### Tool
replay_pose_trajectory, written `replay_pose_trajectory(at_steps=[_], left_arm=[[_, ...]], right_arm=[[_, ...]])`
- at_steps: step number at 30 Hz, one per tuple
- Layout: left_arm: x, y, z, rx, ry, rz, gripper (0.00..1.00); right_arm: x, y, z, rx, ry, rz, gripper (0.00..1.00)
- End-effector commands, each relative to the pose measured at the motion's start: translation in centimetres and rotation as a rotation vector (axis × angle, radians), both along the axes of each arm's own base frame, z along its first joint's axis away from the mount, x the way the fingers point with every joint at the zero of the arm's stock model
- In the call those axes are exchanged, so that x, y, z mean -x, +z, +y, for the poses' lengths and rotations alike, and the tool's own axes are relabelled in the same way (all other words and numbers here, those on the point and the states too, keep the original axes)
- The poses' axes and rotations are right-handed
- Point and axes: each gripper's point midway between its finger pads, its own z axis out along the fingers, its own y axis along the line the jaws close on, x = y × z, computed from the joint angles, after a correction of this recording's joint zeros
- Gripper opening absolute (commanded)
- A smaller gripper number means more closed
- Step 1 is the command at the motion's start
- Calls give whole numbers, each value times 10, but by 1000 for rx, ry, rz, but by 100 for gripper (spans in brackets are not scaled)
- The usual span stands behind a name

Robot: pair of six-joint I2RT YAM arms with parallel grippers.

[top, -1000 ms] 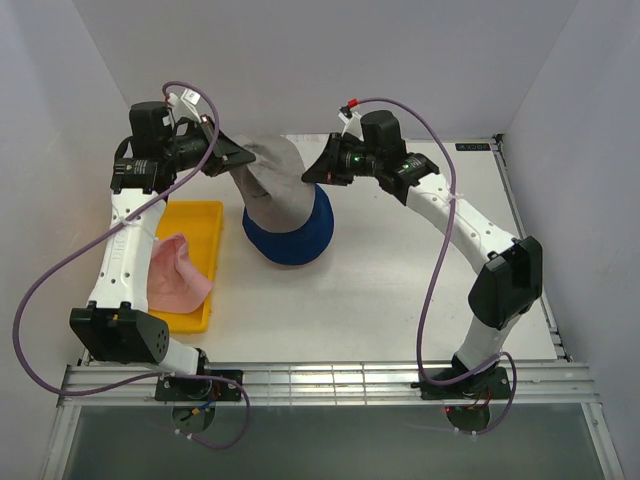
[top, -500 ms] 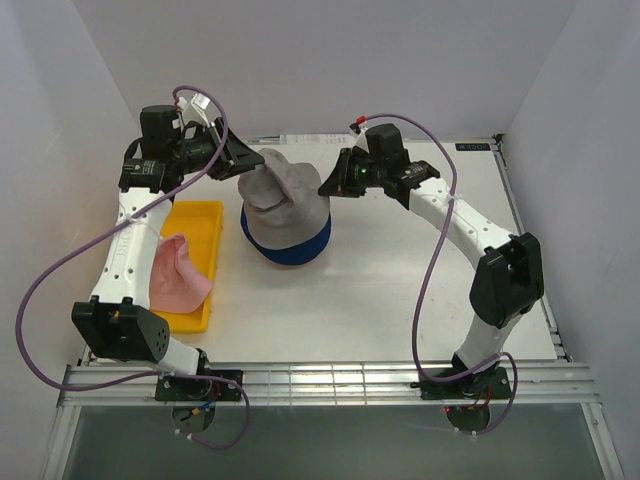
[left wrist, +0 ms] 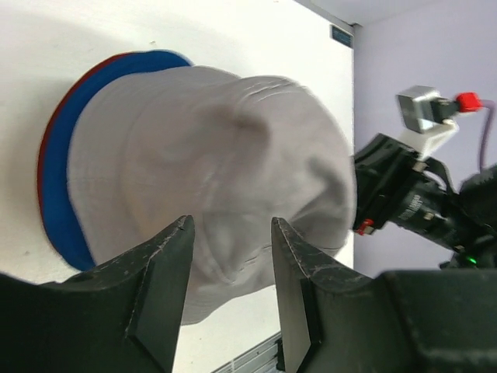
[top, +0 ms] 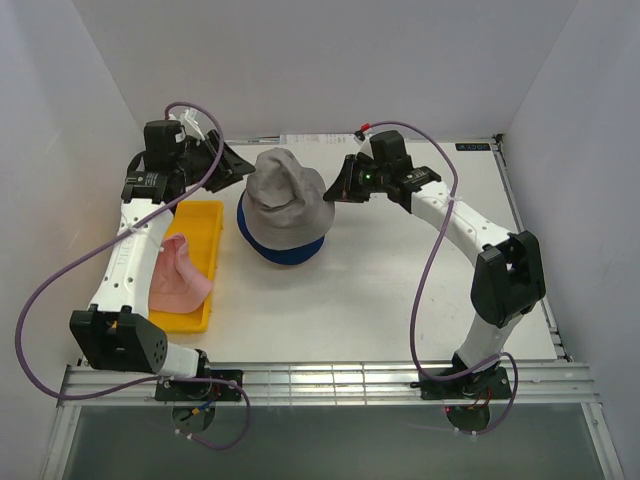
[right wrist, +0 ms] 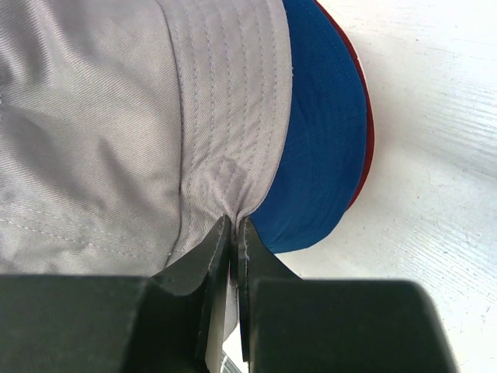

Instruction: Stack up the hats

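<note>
Stack sits mid-tabletop (top: 400, 290), towards the far side. Grey hat (top: 287, 192) is on top, crown up and dented, with its brim draped over the navy blue hat (top: 285, 253). Only a band of the blue hat's brim shows around the near and left sides. Under the blue hat, both wrist views show a thin edge of the dark red hat (right wrist: 370, 144). It is not distinguishable from overhead. Right tool (right wrist: 234, 233): fingers pressed together on a fold of the grey brim, and the fabric puckers at the pinch point. From above this tool (top: 338, 190) is at the right side of the stack, level with the brim. Left tool (left wrist: 231, 224): jaws parted, nothing clamped. The grey hat's crown and brim fill the gap between the two fingers (left wrist: 167, 264), but cannot tell whether either finger touches the cloth. Grey fabric is slightly blurred in this view. From above the left tool (top: 238, 165) is just beside the stack's far-left side. Light pink hat (top: 178, 275) lies crumpled in the yellow tray (top: 203, 215), left of the stack and apart from it, with part of it spilling over the tray's left rim. Tray lies flat on the tabletop beneath the left arm.
</note>
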Motion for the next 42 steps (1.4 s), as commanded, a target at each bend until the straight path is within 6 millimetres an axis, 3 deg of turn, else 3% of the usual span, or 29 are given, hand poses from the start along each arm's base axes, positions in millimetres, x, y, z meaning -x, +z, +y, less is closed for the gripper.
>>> replay_pose_trajectory(at_steps=[1,5,10,20,32,42], left_arm=[[12,-5,26,-14,163,17,54],[20,-30,36,14,225,78,51],[27,-68,29,71,204,155,50],[31,-112,22,167,211,193,61],[26,-128,9,315,186,175,60],[25,-118,17,418,221,84,52]], right_arm=[[2,10,-3,-11,13,-35,8],[2,12,-3,-15,18,-37,8],[1,16,-3,-21,19,-45,8],[2,20,-4,-25,19,-52,8],[2,20,-7,-23,15,-50,8],[3,10,-10,-11,14,-34,8]])
